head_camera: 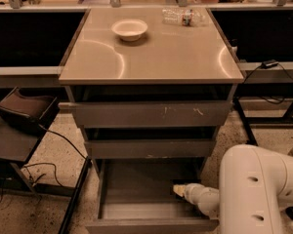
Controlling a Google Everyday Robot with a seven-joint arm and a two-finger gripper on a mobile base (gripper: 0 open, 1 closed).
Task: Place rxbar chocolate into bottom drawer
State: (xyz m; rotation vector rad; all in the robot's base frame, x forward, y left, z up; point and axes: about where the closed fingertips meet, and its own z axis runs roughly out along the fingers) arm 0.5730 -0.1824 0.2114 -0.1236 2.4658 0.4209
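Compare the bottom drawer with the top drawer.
The bottom drawer is pulled out, its tray floor showing; the top drawer shows only its front. The gripper reaches into the bottom drawer's right side; nothing reaches into the top drawer. Both are wide grey metal.

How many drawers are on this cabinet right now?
3, stacked under the tabletop: the top drawer, the middle drawer below it, and the bottom drawer, pulled out farthest, with the gripper inside at its right. None seems hidden.
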